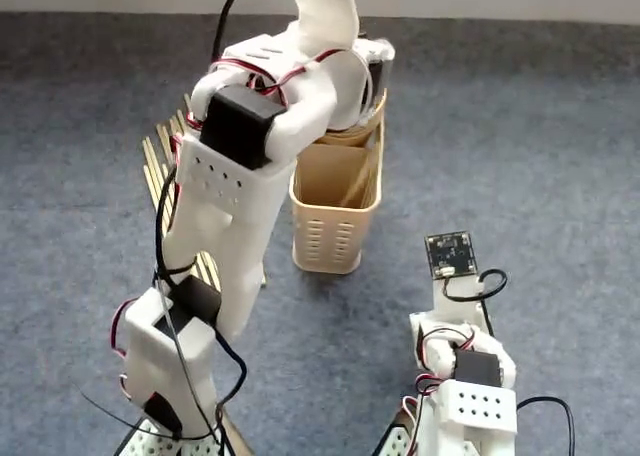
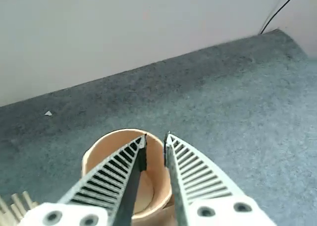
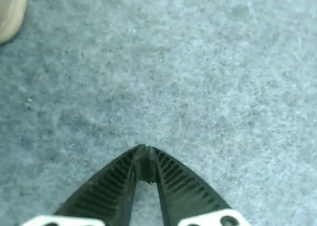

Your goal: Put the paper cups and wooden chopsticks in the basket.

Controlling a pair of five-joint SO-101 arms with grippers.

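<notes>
Left gripper (image 2: 155, 138) pinches a paper cup (image 2: 109, 146) by its wall, above the basket (image 1: 335, 238); you've yet to drop it. Wooden chopsticks (image 1: 160, 166) lie on the carpet beside the basket, uncollected. Right gripper (image 3: 146, 161) closed, empty

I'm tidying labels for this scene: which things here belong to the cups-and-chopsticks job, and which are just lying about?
Belongs to the job:
paper cup, at the left pincer
basket
wooden chopsticks, on the carpet

Just lying about:
small white scrap on the carpet
black cable by the wall
</notes>
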